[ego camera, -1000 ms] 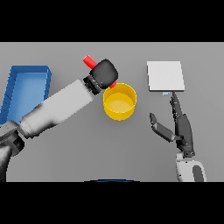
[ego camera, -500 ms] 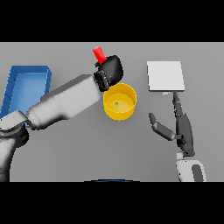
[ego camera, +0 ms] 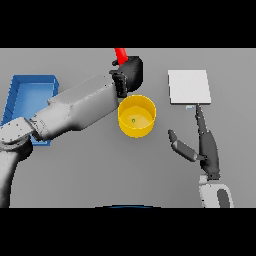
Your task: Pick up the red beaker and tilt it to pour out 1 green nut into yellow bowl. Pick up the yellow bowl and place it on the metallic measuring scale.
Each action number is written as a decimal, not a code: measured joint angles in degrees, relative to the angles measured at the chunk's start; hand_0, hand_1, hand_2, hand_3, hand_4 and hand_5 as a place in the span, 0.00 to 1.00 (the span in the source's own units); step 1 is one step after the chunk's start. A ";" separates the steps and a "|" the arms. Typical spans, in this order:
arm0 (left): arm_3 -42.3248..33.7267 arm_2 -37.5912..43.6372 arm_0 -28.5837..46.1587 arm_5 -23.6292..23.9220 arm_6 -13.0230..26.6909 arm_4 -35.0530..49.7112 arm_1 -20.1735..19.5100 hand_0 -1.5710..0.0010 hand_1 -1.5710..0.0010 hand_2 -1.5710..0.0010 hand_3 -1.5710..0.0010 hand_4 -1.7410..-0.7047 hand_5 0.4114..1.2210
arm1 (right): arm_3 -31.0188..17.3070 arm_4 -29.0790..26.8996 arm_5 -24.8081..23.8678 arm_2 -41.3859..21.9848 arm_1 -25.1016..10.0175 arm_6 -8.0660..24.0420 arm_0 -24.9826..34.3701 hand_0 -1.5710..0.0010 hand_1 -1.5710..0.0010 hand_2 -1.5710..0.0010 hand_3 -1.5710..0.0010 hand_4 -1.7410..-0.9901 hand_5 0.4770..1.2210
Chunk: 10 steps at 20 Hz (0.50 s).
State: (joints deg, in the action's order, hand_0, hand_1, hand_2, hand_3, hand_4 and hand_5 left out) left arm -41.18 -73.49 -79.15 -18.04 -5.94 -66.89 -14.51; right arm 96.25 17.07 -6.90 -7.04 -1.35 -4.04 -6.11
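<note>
The left hand point(ego camera: 129, 74) is up behind the yellow bowl point(ego camera: 136, 116), at the far side of it. Its dark fingers are curled tight around the red beaker point(ego camera: 120, 54). Only the top part of the beaker shows, sticking up and leaning a little to the left above the hand. The rest of it is hidden inside the hand. The big white and grey left arm reaches across from the left side of the view.

The yellow bowl sits on the grey counter point(ego camera: 90, 170), just in front of the left hand. One small green nut point(ego camera: 133, 120) lies at the bottom of the bowl.

The right hand point(ego camera: 202, 147) is low on the right, near the bowl but not touching it. Its fingers are straight and spread wide apart. One long finger points up toward the scale, and the thumb points left toward the bowl. It holds nothing.

The metallic measuring scale point(ego camera: 188, 86) is a flat pale square to the right of the bowl. There is a tiny mark at its near edge, too small to read.

A blue tray point(ego camera: 27, 95) lies at the far left, partly behind the left arm.
</note>
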 measured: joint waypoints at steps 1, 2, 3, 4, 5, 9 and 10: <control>0.04 1.02 -1.56 0.37 -1.07 1.04 -0.60 0.00 0.00 0.00 0.00 0.01 1.00 | 0.08 -0.20 -0.09 0.07 0.19 0.07 0.30 1.00 1.00 1.00 1.00 0.71 0.15; 0.96 1.74 -3.05 1.57 -1.05 1.39 -1.51 0.00 0.00 0.00 0.05 0.01 1.00 | -0.32 -0.37 0.07 0.18 0.01 -0.78 0.21 1.00 1.00 1.00 1.00 0.72 0.15; 2.59 2.66 -4.52 2.93 -0.56 1.88 -1.49 0.00 0.00 0.11 0.04 0.06 1.00 | -0.34 -0.46 0.06 0.40 -0.23 -0.79 0.59 1.00 1.00 1.00 1.00 0.72 0.15; 3.32 3.61 -6.27 3.25 -1.16 2.57 -2.76 0.00 0.00 0.09 0.19 0.05 1.00 | -0.72 -0.55 -0.05 0.52 -0.18 -1.25 0.66 1.00 1.00 1.00 1.00 0.73 0.16; 4.18 4.90 -7.87 3.99 -0.92 3.47 -3.51 0.00 0.00 0.07 0.34 0.04 1.00 | -0.29 -0.50 0.34 0.15 -0.28 -2.23 -0.15 1.00 1.00 1.00 1.00 0.74 0.16; 11.42 11.06 -13.53 5.14 0.60 8.88 -5.36 0.00 0.00 0.03 0.14 0.03 1.00 | -0.91 -3.48 1.91 1.02 -0.08 -1.76 0.73 1.00 1.00 1.00 1.00 0.74 0.16; 14.15 13.16 -14.35 5.50 1.35 10.84 -5.48 0.00 0.00 0.02 0.11 0.02 1.00 | -0.94 -4.30 2.32 1.36 -0.19 -1.75 1.09 1.00 1.00 1.00 1.00 0.73 0.16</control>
State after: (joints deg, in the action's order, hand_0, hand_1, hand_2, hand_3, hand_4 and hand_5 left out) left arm -27.03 -60.33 -93.49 -12.55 -4.59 -56.04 -20.00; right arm 95.32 12.78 -4.58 -5.69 -1.54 -5.79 -5.02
